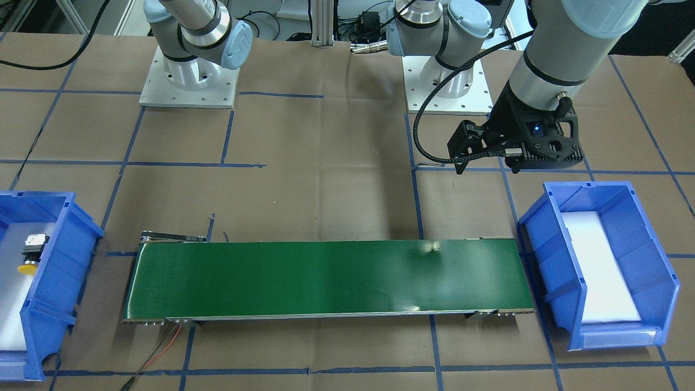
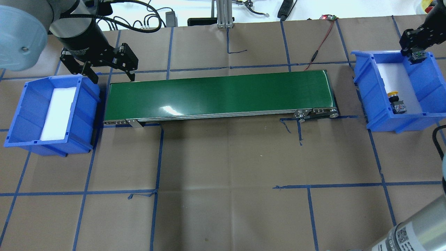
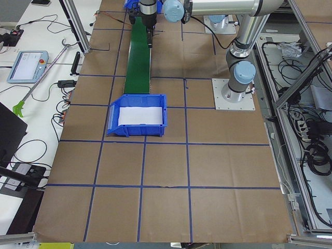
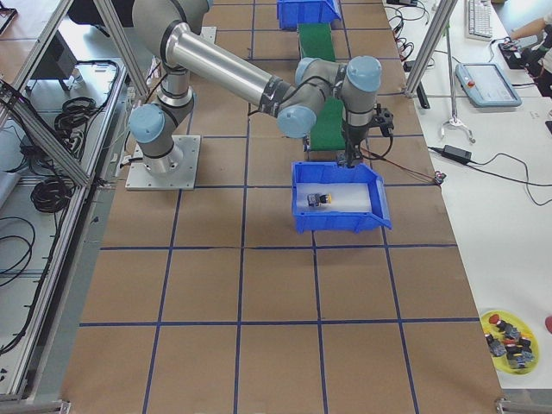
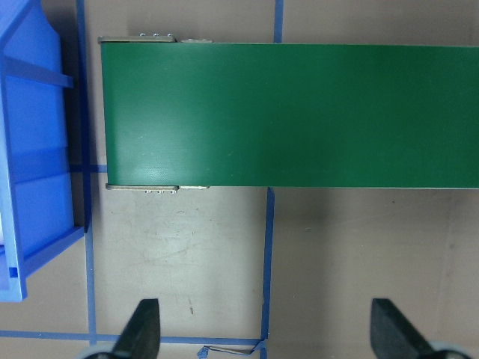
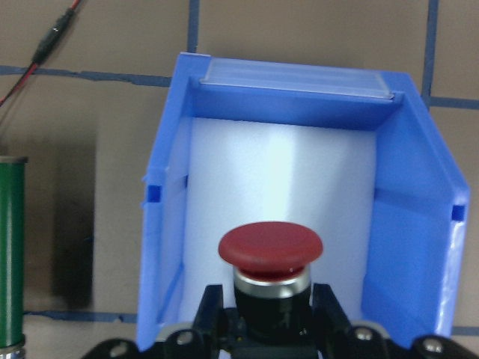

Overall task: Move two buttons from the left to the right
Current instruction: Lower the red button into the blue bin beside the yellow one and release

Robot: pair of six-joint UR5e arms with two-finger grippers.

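The red-capped button (image 6: 271,258) sits between the fingers of my right gripper (image 2: 416,57), which is shut on it and holds it above the far end of the right blue bin (image 2: 364,92). The yellow-capped button (image 2: 395,101) lies on its side on the white pad inside that bin; it also shows in the front view (image 1: 31,252) and the right side view (image 4: 319,200). My left gripper (image 2: 113,77) is open and empty, hovering over the paper alongside the conveyor, near its left end. Its fingertips (image 5: 142,329) stand wide apart.
A green conveyor belt (image 2: 219,94) runs between the two bins, with nothing on it. The left bin holds only a white pad (image 2: 57,113). Red and black wires (image 2: 318,48) lead off behind the belt's right end. Brown paper with blue tape lines covers the table.
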